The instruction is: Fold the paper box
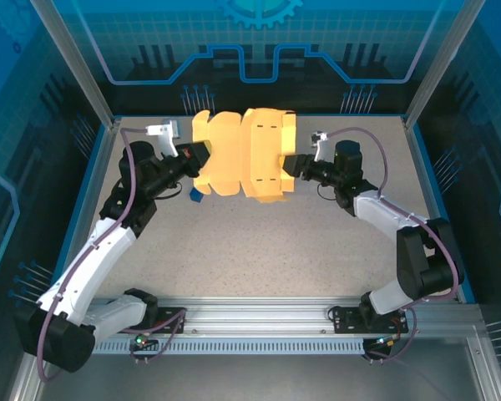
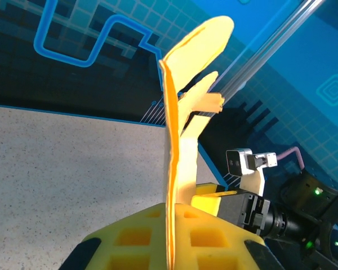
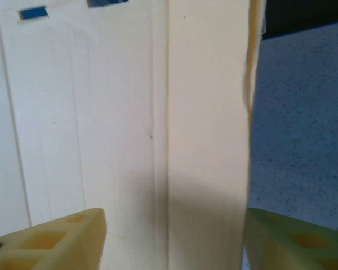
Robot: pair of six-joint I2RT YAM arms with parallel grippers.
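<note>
Yellow card box, barely creased, hangs over the far middle of the table; most folds seem left. Left gripper pinches its left edge; right gripper straddles the right panel, clamped or not I cannot tell.

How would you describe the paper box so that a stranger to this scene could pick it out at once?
Find the speckled table inside the blue walls and look to its far edge. Between the left hand and the right hand hangs the paper box. It alone is a broad pale yellow card sheet, creased and slotted, beside the dark hands.
</note>
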